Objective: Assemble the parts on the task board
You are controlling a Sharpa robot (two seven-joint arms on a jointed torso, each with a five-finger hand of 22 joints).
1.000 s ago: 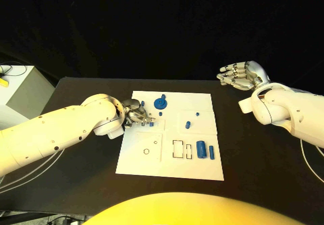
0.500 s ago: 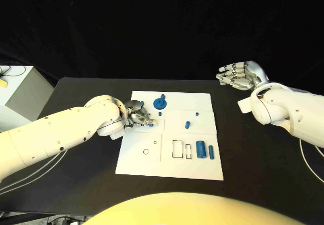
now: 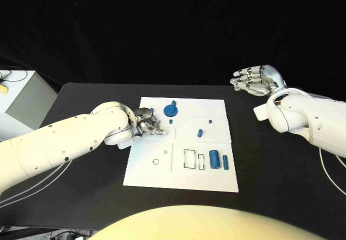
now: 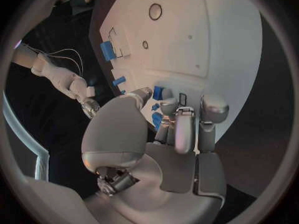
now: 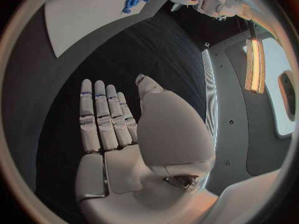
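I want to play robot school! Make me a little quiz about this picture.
1. True or false: the right hand is holding a blue part.
2. Which hand is over the task board? A) left B) right C) both
3. Fill in: the blue wheel-shaped part lies near the board's ____ edge, far from the robot or near it.

Key: 1 false, its fingers are apart and empty, off the board. 2 A, the left hand. 3 far.

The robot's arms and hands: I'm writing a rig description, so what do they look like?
Both arms are smooth, rounded white shells. A thin pale cable hangs beside each. The left hand and right hand are silver metal with segmented fingers; the right wrist view shows smooth grey pads on its palm and fingers.
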